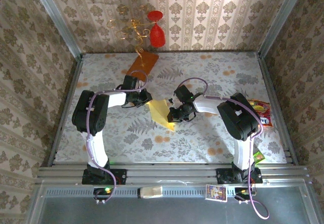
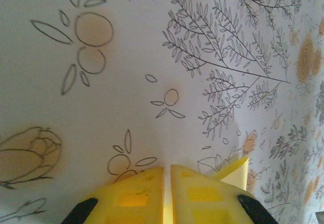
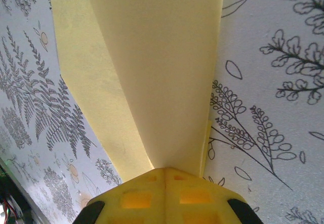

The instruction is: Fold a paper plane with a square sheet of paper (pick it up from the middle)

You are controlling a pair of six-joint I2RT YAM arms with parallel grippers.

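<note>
From the right gripper point(image 3: 164, 170) (jaws together) the creased paper point(image 3: 167, 72) spreads away.

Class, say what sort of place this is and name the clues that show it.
Probably a robot test cell dressed as a room: metal-framed walls in wallpaper, a floral table, a left arm and a right arm bolted to a rail at its edge.
</note>
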